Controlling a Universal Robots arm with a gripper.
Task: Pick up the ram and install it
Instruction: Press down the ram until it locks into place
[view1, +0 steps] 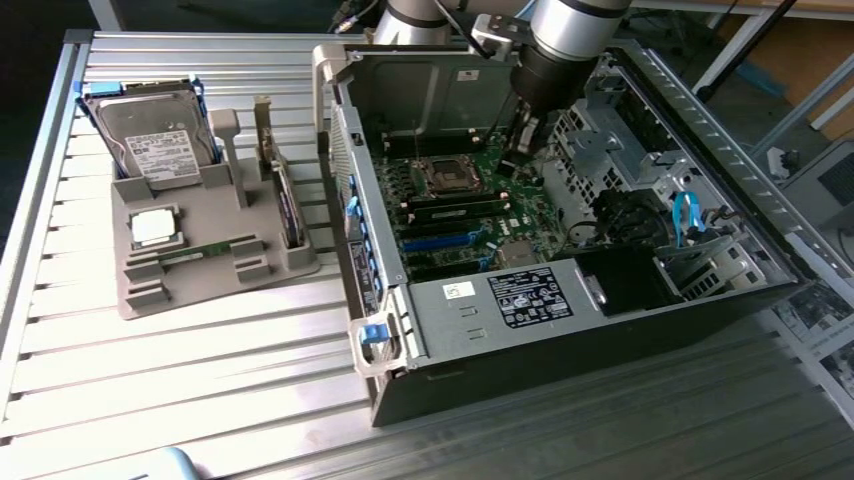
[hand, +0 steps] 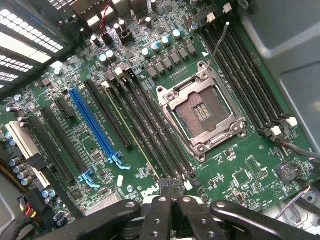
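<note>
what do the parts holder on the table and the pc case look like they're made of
The parts holder looks like matte grey plastic, possibly printed: dull, uniform colour, chunky moulded slots, no glints. The pc case looks like sheet metal: thin folded panels, bare silvery finish inside, dark painted outer side. Both are judged by look alone.

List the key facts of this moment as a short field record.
claw: shut, inside the open case, low over the motherboard
nearest: ends of the black memory slots, beside the empty CPU socket
held: nothing clearly visible
ram: green stick, seemingly lying in the grey tray
tray also holds: hard drive, CPU
</note>
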